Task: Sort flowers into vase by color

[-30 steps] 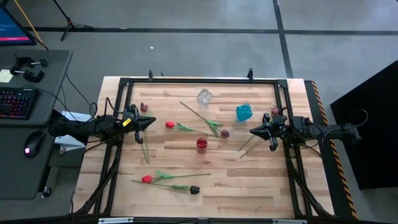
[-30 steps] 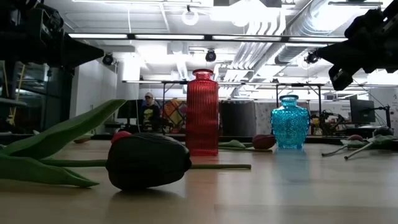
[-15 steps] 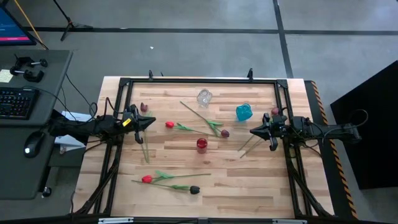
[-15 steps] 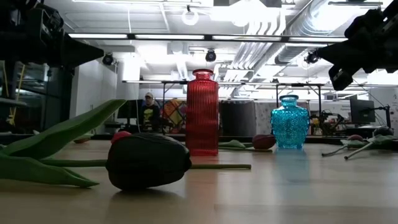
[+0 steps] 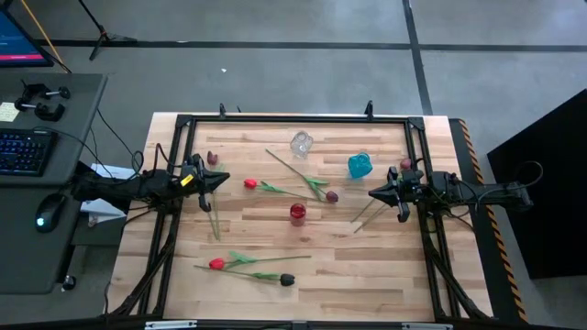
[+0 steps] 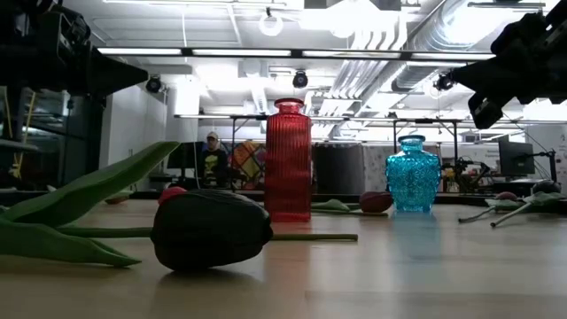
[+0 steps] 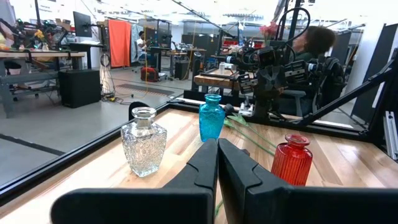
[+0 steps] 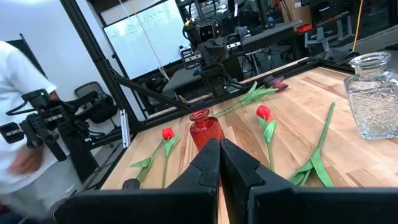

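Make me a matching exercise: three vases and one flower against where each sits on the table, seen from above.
Things:
1. red vase
2. blue vase
3. clear vase
4. black-headed tulip

Places:
A. near the table's front edge
B. table's middle
C. near the back rail, about midway between the arms
D. toward the right gripper

Pairs: 1-B, 2-D, 3-C, 4-A

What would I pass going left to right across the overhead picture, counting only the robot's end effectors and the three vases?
Left end effector → clear glass vase → blue vase → right end effector. The red vase sits nearly level with the clear one, so I leave it out.
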Robot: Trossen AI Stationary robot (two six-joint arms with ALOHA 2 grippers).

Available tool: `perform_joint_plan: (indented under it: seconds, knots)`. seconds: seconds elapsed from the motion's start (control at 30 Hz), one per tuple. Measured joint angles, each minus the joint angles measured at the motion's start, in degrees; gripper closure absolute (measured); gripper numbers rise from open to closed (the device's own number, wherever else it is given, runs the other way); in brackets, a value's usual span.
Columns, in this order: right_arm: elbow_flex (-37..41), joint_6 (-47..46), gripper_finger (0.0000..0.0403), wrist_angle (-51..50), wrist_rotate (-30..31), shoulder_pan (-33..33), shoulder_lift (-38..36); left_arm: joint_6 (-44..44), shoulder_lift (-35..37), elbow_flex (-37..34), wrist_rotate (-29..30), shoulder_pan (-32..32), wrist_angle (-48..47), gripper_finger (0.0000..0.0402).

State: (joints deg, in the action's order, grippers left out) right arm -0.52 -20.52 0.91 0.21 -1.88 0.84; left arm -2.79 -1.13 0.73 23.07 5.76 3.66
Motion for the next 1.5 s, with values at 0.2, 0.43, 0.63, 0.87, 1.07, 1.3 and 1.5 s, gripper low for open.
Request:
perform_joint_plan:
  seconds: [0.2, 0.43, 0.63, 0.87, 1.07, 1.3, 1.5]
  knots:
    - [0.01, -0.01, 0.0402, 0.00, 0.00, 0.00, -0.01, 0.00, 0.02, -0.02, 0.01, 0.00, 0.01, 0.0402]
    - [-0.01, 0.00, 0.0402, 0.00, 0.00, -0.01, -0.01, 0.00, 0.01, 0.00, 0.01, 0.01, 0.00, 0.0402]
    - [0.01, 0.00, 0.0402, 0.01, 0.00, -0.01, 0.00, 0.00, 0.02, 0.00, 0.00, 0.00, 0.02, 0.0402]
    - [0.01, -22.91, 0.0402, 17.51, 9.06, 0.01, -0.05, -0.01, 0.01, -0.01, 0.00, 0.00, 0.01, 0.0402]
    - [-0.38, -29.68, 0.0402, 34.24, 18.68, 0.01, 0.19, -0.02, 0.02, 0.00, 0.00, 0.00, 0.02, 0.0402]
    - [-11.01, -28.53, 0.0402, 29.08, 6.01, -0.03, 7.57, 0.00, 0.00, -0.01, 0.00, 0.00, 0.02, 0.0402]
    - [-29.53, -25.23, 0.0382, -9.76, 2.56, -0.03, 20.11, 0.00, 0.00, -0.02, 0.00, 0.00, 0.00, 0.0402]
